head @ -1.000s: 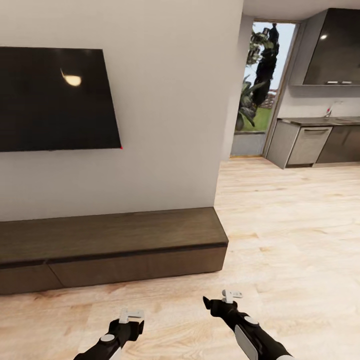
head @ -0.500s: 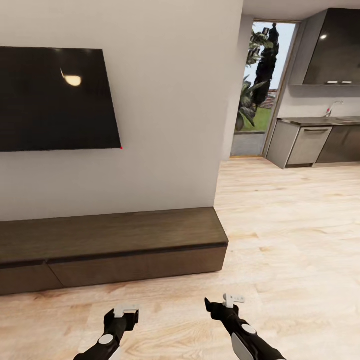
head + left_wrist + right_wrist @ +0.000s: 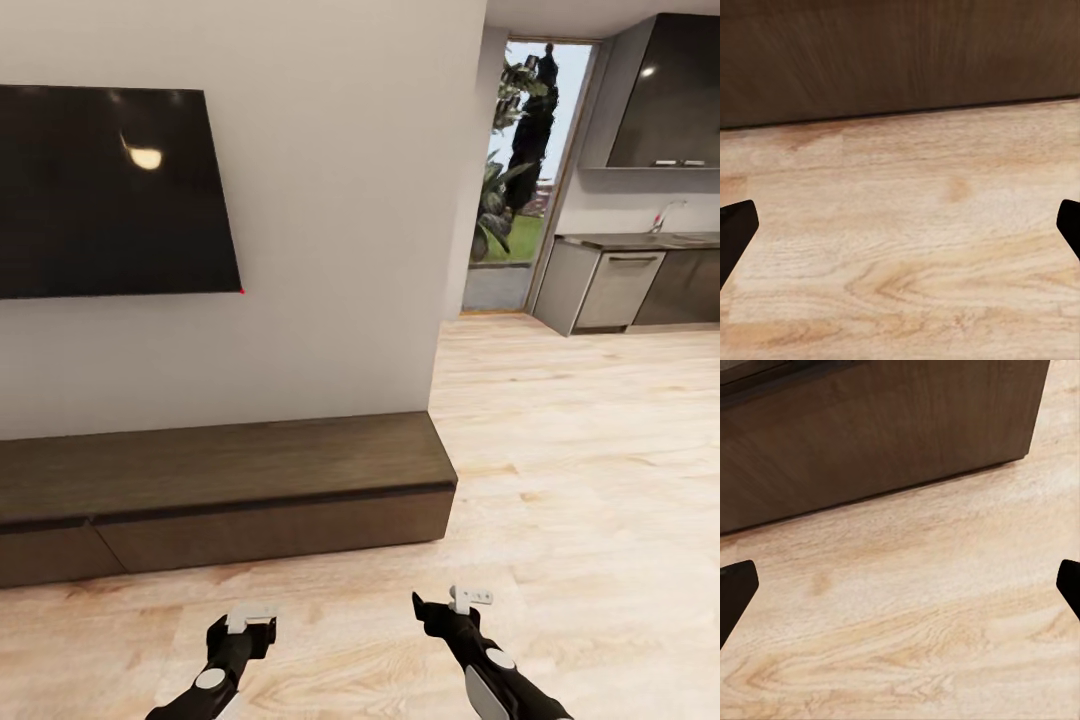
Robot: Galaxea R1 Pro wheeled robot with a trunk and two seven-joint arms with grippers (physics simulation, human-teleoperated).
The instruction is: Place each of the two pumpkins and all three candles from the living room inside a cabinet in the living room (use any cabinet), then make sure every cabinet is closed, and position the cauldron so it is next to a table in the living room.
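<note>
We face the closed cabinet (image 3: pixel 230 500) at twelve o'clock; left gripper (image 3: pixel 250 622) and right gripper (image 3: pixel 452 602) hover low, spread wide and empty, ready for its fronts.

Black wall TV (image 3: pixel 110 190) hangs on the white wall (image 3: pixel 340 250), with a light glare on its screen. Right of that wall: glass door (image 3: pixel 525 170) with greenery outside, then grey kitchen units (image 3: pixel 620 290) under a dark upper cupboard (image 3: pixel 665 95). Pale wood floor (image 3: pixel 580 450) runs below the wall.
</note>
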